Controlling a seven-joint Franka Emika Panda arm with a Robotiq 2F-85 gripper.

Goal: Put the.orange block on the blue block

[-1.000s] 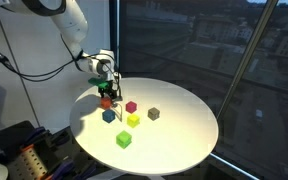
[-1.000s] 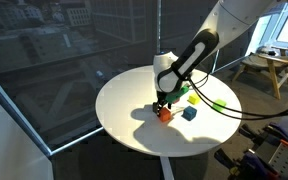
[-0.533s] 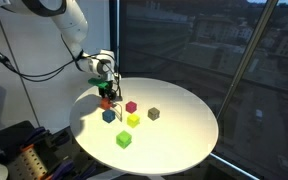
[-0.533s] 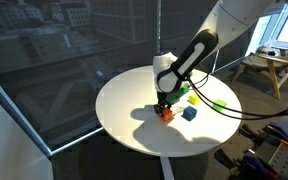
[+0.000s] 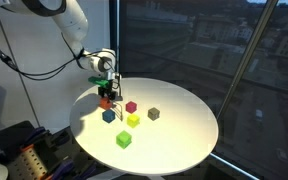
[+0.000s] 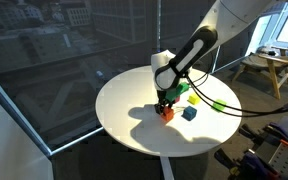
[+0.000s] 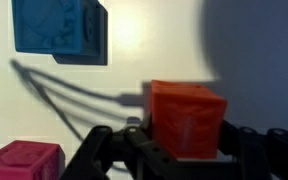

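The orange block (image 7: 187, 112) fills the space between my gripper's (image 7: 187, 142) two dark fingers, which press on its left and right sides. In both exterior views the gripper (image 5: 105, 96) (image 6: 164, 106) points straight down at the round white table, shut on the orange block (image 5: 106, 103) (image 6: 166, 114). The block is at the table surface or barely above it; I cannot tell which. The blue block (image 5: 109, 116) (image 6: 189, 113) (image 7: 61, 30) lies flat on the table close beside the orange one, apart from it.
A magenta cube (image 5: 131, 107) (image 7: 22, 162), a yellow cube (image 5: 133, 120), a dark grey-brown cube (image 5: 154, 114) and a green cube (image 5: 124, 139) lie near the blue block. The round white table (image 5: 184, 140) stands by a dark window.
The fingers have come together on the orange block, which was between open fingers a second ago. The arm has hardly moved.
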